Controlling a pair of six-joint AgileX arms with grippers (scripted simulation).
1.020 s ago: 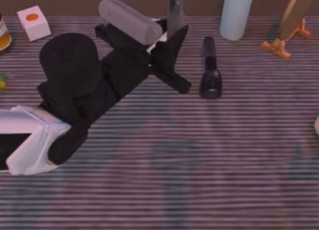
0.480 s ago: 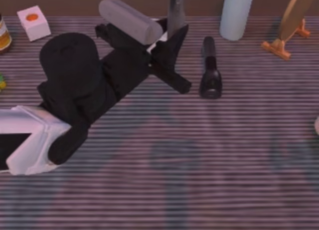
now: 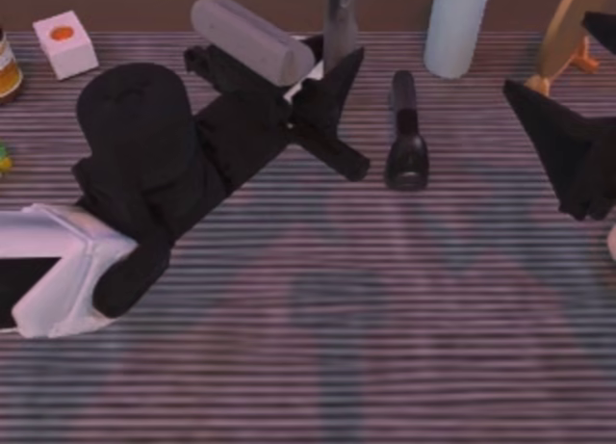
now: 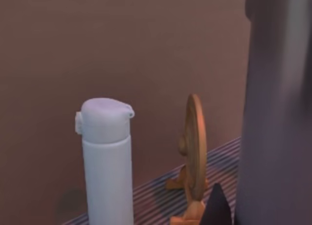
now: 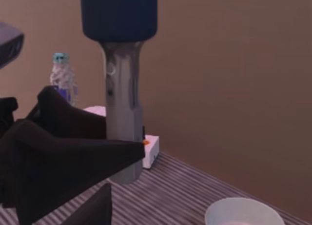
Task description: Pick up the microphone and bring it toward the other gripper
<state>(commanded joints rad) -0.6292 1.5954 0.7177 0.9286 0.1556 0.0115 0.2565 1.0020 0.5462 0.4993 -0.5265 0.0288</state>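
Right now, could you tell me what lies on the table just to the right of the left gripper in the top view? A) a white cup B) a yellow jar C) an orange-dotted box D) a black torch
D: the black torch lies just right of the left gripper, which is closed on the upright microphone.

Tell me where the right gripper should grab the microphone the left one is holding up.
Probably the grey handle just under the navy head, above the left gripper's fingers. The microphone stands upright, so the right gripper would best come in level from the table's right, its fingers straddling the slim shaft.
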